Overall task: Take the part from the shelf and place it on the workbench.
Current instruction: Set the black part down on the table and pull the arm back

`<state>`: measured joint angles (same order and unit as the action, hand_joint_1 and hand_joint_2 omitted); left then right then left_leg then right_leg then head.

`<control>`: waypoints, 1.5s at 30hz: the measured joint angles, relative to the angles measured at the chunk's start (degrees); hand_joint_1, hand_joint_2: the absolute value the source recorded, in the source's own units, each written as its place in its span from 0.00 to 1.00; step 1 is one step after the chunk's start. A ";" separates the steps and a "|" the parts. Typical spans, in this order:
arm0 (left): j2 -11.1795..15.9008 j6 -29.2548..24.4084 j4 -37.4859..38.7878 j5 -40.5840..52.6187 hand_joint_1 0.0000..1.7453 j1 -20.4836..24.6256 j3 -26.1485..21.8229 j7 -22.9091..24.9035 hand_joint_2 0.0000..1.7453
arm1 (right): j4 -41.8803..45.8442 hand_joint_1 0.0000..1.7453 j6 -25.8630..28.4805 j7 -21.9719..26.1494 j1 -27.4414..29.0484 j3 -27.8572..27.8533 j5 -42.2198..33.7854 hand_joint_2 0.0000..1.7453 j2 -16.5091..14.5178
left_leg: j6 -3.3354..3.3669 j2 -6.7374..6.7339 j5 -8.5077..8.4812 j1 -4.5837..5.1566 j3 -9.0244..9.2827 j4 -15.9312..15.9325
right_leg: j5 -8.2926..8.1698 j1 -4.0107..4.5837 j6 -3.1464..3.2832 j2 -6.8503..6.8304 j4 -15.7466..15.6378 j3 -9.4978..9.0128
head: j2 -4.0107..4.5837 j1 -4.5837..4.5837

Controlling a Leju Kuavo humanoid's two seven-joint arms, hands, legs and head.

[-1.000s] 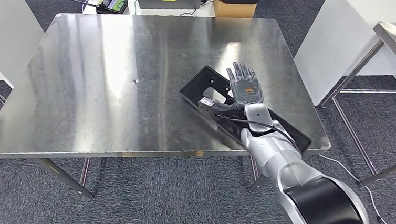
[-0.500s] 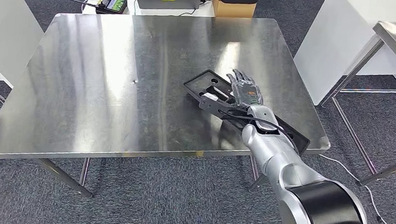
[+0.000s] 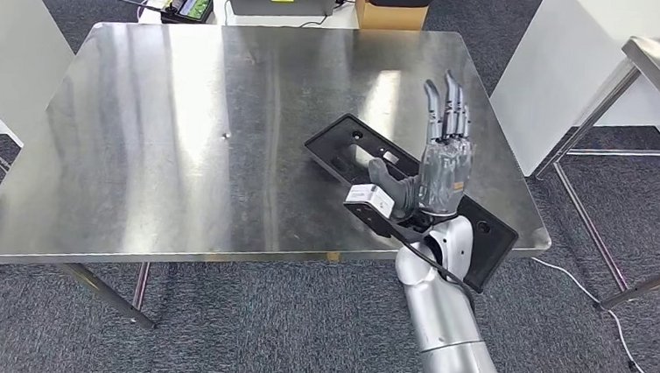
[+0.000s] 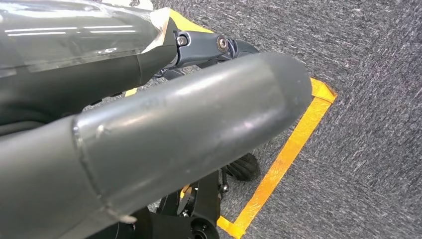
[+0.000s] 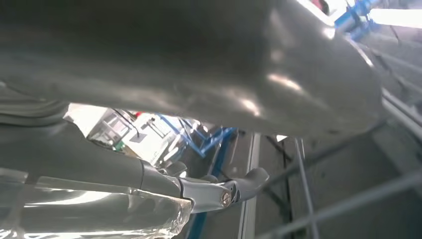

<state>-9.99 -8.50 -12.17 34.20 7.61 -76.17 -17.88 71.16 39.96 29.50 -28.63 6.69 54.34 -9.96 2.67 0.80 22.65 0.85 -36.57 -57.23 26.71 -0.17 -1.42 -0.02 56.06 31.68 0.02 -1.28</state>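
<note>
The right hand point(image 3: 437, 172) is up off the table, fingers straight and pointing up & away, thumb out to the side. It's wide open and holds nothing. The left hand hangs low by the floor; it's open.

Right under and behind the right hand lies the part point(image 3: 360, 149), a long flat black tray w/ holes in it. It sits on the shiny workbench point(image 3: 180, 141), near the front right corner. Its long side runs slanted: one end points in toward the middle of the bench, the other end reaches the front right edge and looks like it pokes out over it a bit. The hand hides the middle of the part, so can't tell if it touches there.

So the part seems set down already. The right hand is the near one. Next it prob. just needs to pull back, w/o bumping that end at the edge.
</note>
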 joint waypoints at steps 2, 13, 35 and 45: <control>0.00 -0.26 0.00 -0.22 0.00 0.00 -0.02 0.00 0.00 | 3.07 0.00 -1.09 1.85 1.74 0.30 -3.66 0.00 0.02 | 0.01 0.01 0.01 -0.02 0.10 0.00 | 0.02 0.00 0.00 -0.02 -0.02 0.09 | 0.00 0.01; -0.09 -1.15 0.00 -0.90 0.00 -0.16 -0.26 0.19 0.00 | 15.86 0.00 -2.16 5.67 14.10 7.01 -14.58 0.00 0.81 | -0.01 0.07 0.31 0.08 0.41 -0.06 | 0.22 -0.09 -0.04 -0.08 -0.15 -0.53 | 0.00 0.00; -0.99 -4.20 0.02 -8.08 0.00 0.05 -3.98 5.56 0.00 | 11.71 0.00 -34.76 10.41 25.59 3.32 -46.20 0.00 1.00 | -2.99 -0.44 3.36 -2.03 -3.68 -5.76 | 0.34 -1.52 1.46 -0.35 0.81 -1.16 | 0.00 -0.11; -1.20 -3.64 0.02 -7.20 0.00 0.51 -4.36 5.46 0.00 | 8.27 0.00 -33.89 10.45 26.18 3.60 -44.30 0.00 0.92 | -1.92 -0.39 5.75 -1.46 6.73 -0.20 | -2.66 -0.81 0.09 -0.61 0.92 1.79 | 0.00 0.04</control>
<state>-11.19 -12.14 -12.15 26.99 8.12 -80.53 -12.42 79.43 6.07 39.94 -2.45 10.28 10.04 -9.04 0.75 0.40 28.40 -0.61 -29.84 -57.43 24.05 -0.98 -1.33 -0.63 56.99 33.47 0.02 -1.24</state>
